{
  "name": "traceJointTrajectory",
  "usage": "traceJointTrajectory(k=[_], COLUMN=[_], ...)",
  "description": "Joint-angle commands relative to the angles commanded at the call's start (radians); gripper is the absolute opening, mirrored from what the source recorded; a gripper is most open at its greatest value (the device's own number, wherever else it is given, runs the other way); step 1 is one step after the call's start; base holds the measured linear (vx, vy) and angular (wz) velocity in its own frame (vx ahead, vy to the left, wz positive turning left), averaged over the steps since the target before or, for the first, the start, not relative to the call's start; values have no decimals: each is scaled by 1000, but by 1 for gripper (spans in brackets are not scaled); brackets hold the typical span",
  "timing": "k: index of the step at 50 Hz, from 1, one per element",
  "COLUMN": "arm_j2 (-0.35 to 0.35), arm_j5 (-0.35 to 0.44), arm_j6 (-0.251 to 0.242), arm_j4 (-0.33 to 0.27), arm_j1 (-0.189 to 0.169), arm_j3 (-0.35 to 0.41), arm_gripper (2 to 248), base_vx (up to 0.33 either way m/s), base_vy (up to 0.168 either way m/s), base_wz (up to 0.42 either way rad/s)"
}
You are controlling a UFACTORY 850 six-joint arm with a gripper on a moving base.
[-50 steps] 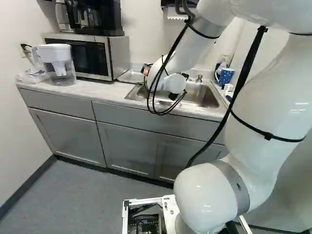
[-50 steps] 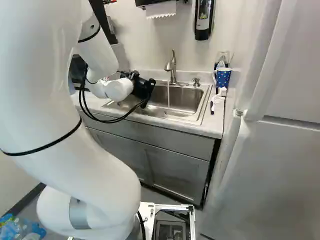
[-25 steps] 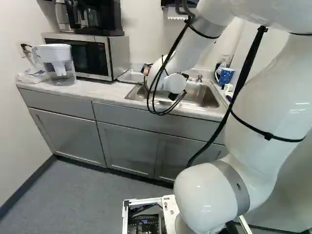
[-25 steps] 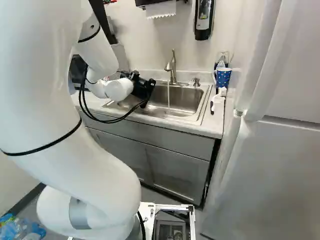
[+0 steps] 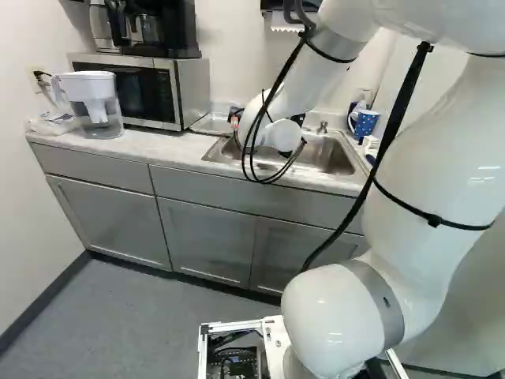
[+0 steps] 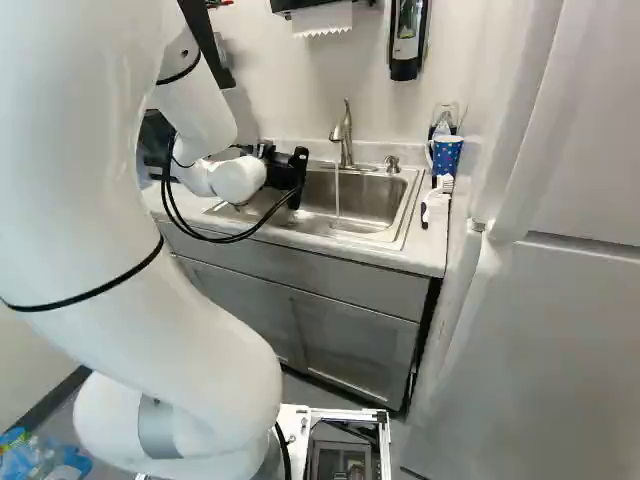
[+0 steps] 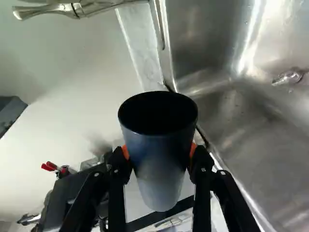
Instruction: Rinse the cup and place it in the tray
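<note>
Your jaws are closed around the tapered, dark blue-grey cup (image 7: 161,164), its body between the orange pads (image 7: 193,149) and its open mouth beyond them. The stainless-steel sink (image 7: 260,140) lies beside the jaws; the thin running water (image 6: 337,195) falls well apart from them. You are probably carrying the cup, to rinse or to set down; which, I can't tell. Keep your squeeze light but firm, turn the wrist slowly, and clear the sink's rim.
</note>
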Motion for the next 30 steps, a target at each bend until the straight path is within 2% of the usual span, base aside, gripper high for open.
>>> traceJointTrajectory(k=[30], arm_j2=[0], arm_j5=[0], arm_j6=[-315], arm_j4=[0], arm_j1=[0], arm_j3=[0], arm_gripper=[125], base_vx=[0], base_vy=[0], base_wz=[0])
